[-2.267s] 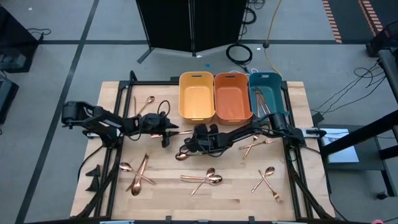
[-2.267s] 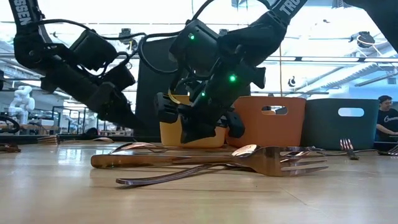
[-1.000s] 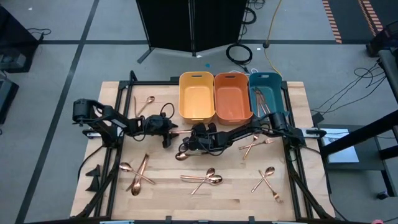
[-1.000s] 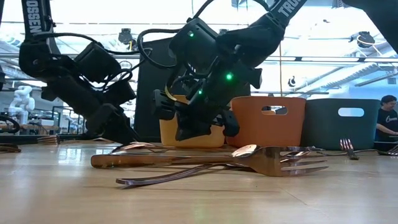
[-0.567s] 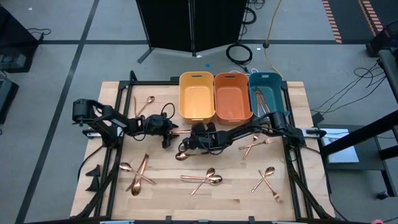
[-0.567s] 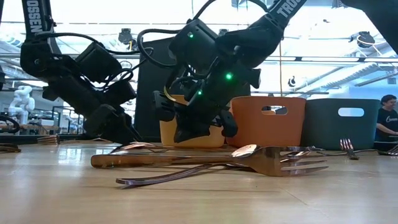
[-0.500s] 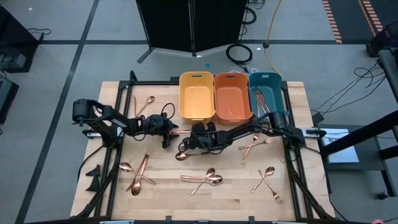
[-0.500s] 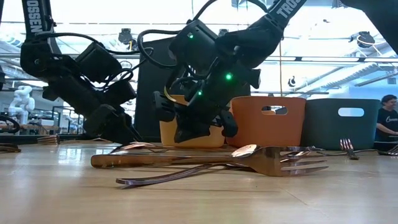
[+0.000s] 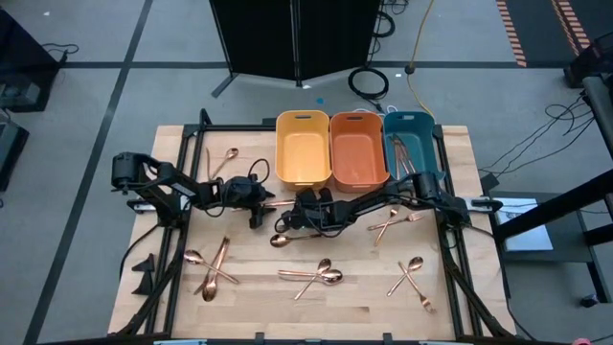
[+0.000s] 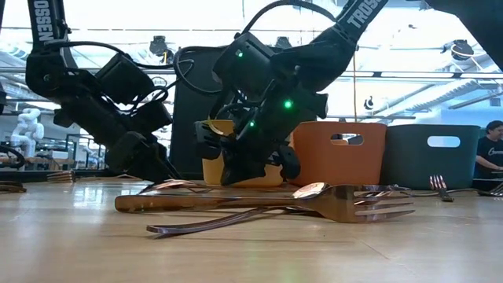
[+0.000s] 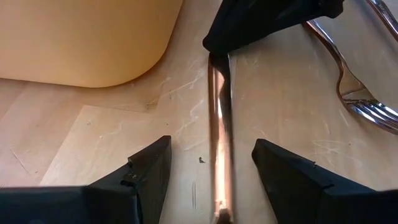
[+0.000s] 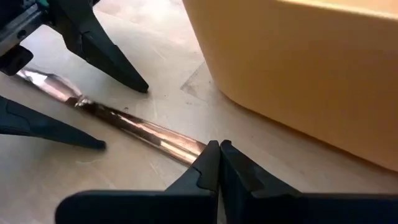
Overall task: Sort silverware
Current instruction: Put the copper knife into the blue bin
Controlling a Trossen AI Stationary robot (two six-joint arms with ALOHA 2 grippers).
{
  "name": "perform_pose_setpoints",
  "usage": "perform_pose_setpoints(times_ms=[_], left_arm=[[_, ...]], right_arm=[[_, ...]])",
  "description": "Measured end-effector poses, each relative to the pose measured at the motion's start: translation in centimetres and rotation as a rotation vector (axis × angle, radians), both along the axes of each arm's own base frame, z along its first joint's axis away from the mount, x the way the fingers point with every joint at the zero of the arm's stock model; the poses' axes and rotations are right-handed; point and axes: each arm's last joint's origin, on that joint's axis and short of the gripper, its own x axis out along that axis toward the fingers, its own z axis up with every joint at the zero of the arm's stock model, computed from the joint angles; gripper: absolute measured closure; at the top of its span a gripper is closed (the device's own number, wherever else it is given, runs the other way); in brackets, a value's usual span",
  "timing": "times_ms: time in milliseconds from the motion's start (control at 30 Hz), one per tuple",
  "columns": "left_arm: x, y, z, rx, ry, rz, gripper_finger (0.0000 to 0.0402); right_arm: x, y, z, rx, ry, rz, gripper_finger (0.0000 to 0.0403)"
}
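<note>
A slender copper piece of silverware (image 11: 219, 137) lies in front of the yellow bin (image 9: 303, 146), pointing left to right. My right gripper (image 12: 219, 148) is shut on its right end. My left gripper (image 11: 211, 144) is open, with one finger on each side of the piece's left end (image 12: 46, 82), and touches nothing. In the high view the two grippers meet nose to nose, left gripper (image 9: 265, 204) and right gripper (image 9: 287, 209). Other copper silverware (image 9: 316, 275) lies scattered on the wooden table (image 9: 364, 307). My right gripper pinches the copper piece's right end (image 12: 186, 148) between its two shut fingertips. The fingers slant down from the table's right and lie along the piece. The piece runs low along the tabletop toward the table's left; whether it rests on the wood, I cannot tell.
The yellow bin, an orange bin (image 9: 358, 149) and a teal bin (image 9: 410, 144) holding some silverware stand in a row at the far edge. Spoons lie at far left (image 9: 228, 156), near left (image 9: 206, 268) and near right (image 9: 410, 273), forks (image 9: 393, 222) at right, one spoon (image 9: 281, 241) just below the grippers.
</note>
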Motion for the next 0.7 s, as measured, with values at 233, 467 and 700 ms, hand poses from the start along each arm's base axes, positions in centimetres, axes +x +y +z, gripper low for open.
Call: perform_pose_setpoints(times_ms=[233,467,700], left_arm=[[0.0,-0.1,-0.1,-0.012,0.006,-0.011,0.0171],[-0.1,-0.1,-0.1,-0.030,0.019,0.000,0.0171],[-0.1,-0.1,-0.1,-0.034,0.017,0.004,0.0171]], right_arm=[[-0.1,0.0,-1.4,0.044,0.004,-0.039,0.0403],[-0.4,0.4,-1.7,0.067,0.037,-0.031,0.0403],[-0.6,0.6,-1.9,0.080,0.065,-0.018,0.0403]])
